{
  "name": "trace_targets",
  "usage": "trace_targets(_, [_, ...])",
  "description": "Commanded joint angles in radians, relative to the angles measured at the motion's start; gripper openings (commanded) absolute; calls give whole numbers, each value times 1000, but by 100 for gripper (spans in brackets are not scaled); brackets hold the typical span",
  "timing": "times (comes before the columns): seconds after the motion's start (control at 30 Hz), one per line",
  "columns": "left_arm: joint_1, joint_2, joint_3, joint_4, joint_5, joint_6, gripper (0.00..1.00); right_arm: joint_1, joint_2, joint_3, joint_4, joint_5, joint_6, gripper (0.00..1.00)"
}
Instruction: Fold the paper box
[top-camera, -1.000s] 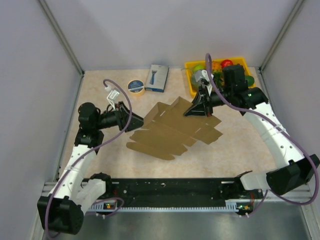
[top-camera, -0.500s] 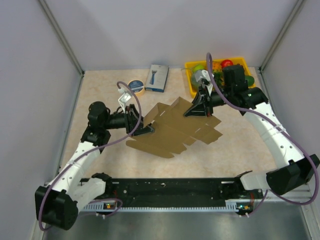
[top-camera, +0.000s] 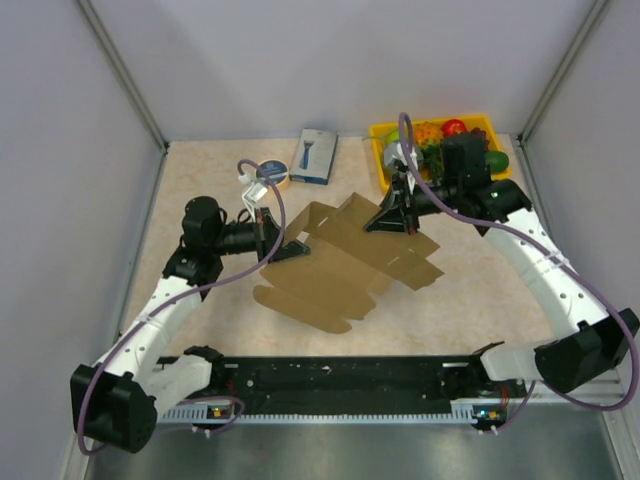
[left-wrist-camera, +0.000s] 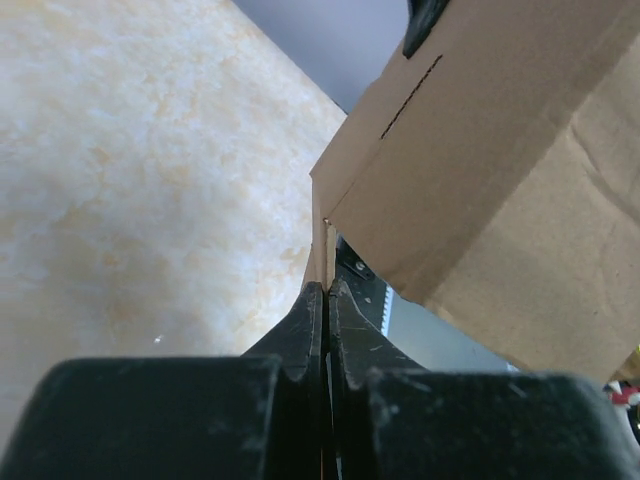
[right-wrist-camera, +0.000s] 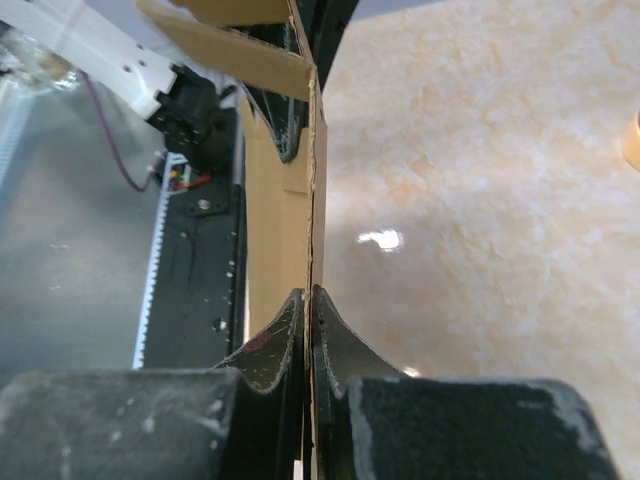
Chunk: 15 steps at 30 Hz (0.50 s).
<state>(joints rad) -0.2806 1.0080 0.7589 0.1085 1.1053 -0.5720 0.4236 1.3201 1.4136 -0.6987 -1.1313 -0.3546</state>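
The paper box (top-camera: 345, 262) is a flat brown cardboard blank with rounded flaps, held tilted over the middle of the table. My left gripper (top-camera: 292, 248) is shut on its left edge; in the left wrist view (left-wrist-camera: 326, 288) the thin card edge runs between the closed fingers, with a panel (left-wrist-camera: 500, 180) rising to the right. My right gripper (top-camera: 385, 222) is shut on the blank's far right edge; in the right wrist view (right-wrist-camera: 308, 295) the card (right-wrist-camera: 280, 200) stands edge-on between the fingers.
A yellow tray (top-camera: 482, 124) with coloured toy fruit stands at the back right behind the right arm. A small blue-and-white printed box (top-camera: 314, 156) and a round tape roll (top-camera: 271, 173) lie at the back. The black rail (top-camera: 340, 382) runs along the near edge.
My left gripper has moved right onto the blank's left edge and shut on it. The right gripper has kept its grip and shifted slightly.
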Motion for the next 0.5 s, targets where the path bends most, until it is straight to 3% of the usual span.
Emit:
trace_targets(0.0, [1,21,33,-39,-96,50,0,41,-45,-51,123,206,101,0])
trace_targets(0.03, [4,35,33,-65,-108,49,16,40,-45,-79,136,218,117,0])
trace_targets(0.13, [21,83,30,-92,-122,50,36,40,-45,-131,189,252,172,0])
trace_targets(0.2, [21,83,31,-105,-157,89,43,40,-35,-156,208,295,209,0])
trace_targets(0.23, [23,78,36,-145,-201,109,72,38,-13,-159,205,307,218,0])
trace_targets(0.27, [23,76,40,-191,-225,129,84,40,-1,-162,206,347,232,0])
trace_targets(0.33, [24,69,51,-249,-318,187,95,40,42,-168,200,383,266,0])
trace_targets(0.47, [32,6,14,-340,-551,212,96,40,100,-186,180,465,305,0])
